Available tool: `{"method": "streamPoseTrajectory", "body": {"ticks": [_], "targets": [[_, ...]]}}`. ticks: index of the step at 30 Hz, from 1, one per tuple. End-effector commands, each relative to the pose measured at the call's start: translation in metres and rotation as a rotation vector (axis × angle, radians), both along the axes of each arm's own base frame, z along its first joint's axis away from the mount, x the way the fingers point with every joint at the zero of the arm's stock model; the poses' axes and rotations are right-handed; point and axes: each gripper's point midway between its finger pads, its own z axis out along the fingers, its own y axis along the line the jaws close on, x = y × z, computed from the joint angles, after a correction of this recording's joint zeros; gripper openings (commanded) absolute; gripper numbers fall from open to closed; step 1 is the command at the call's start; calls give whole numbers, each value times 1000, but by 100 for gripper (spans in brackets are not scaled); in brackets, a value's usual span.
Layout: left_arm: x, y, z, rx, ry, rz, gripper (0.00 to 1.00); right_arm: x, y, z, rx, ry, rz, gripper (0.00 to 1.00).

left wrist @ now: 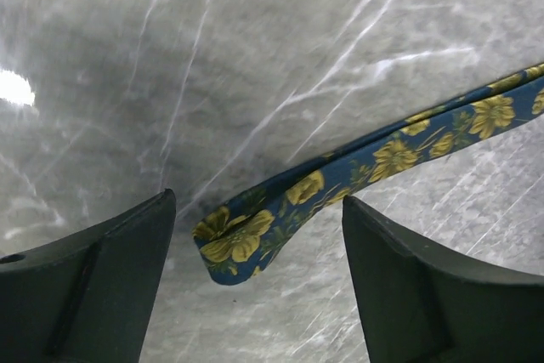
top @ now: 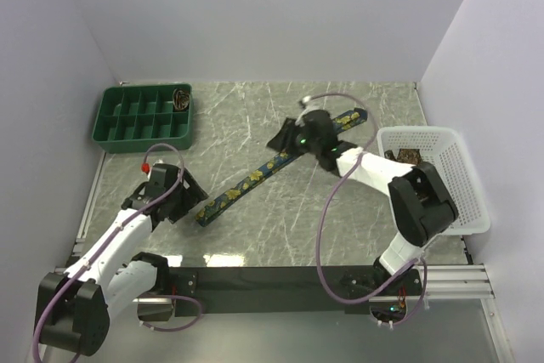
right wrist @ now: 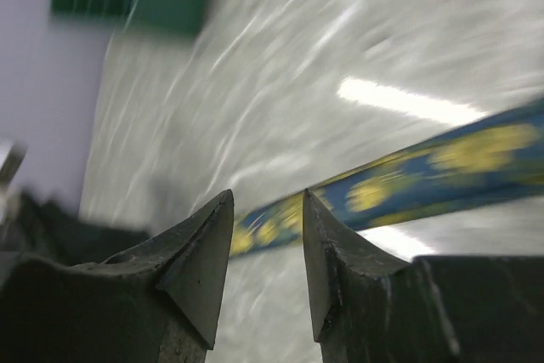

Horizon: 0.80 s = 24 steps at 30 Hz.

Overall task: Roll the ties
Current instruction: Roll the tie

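Note:
A dark navy tie (top: 272,167) with yellow flowers lies diagonally across the marble table. Its near end (left wrist: 246,240) rests between the wide-apart fingers of my left gripper (left wrist: 259,206), which is open and not pinching it; the same gripper shows in the top view (top: 189,201). My right gripper (top: 285,138) hovers over the tie's upper half. In the right wrist view the tie (right wrist: 408,176) runs blurred behind the gripper (right wrist: 265,203), whose fingers stand apart with nothing between them. A rolled brown tie (top: 181,99) sits in the green tray.
The green compartment tray (top: 127,121) stands at the back left. A white mesh basket (top: 459,172) at the right holds a brown patterned bundle (top: 406,156). Walls close in the left, back and right sides.

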Motion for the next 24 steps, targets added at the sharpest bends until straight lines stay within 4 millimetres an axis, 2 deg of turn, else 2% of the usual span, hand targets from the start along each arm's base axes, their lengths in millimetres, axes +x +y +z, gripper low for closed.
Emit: {"method": "streamPoseTrajectory", "body": {"ticks": [1,4,8,10,12,13,17,19,21,22,24], "targets": [[-8,-8,-4,-72,24,34,84,-42,53,2,44,-36,249,45],[-15,-12,-12,-105,51,44,82,-52,58,-12,76,5,238,44],[-28,-19,-29,-164,86,60,73,-57,59,-17,95,12,242,44],[-29,-23,-32,-190,88,63,70,-60,57,-21,84,14,247,44],[-31,-25,-36,-194,90,65,60,-61,55,-23,74,13,245,44],[-28,-26,-34,-200,74,63,58,-60,53,-24,66,9,240,44],[-18,-32,-32,-214,43,39,38,-60,52,-28,52,9,241,44],[-5,-36,-24,-218,6,25,36,-57,50,-28,39,1,230,44],[2,-37,-29,-197,18,8,33,-54,44,-26,26,-2,200,43],[14,-40,-21,-198,-7,1,29,-53,41,-25,21,-3,188,43],[19,-41,-27,-172,22,-24,28,-54,40,-18,18,-20,191,43]]}}
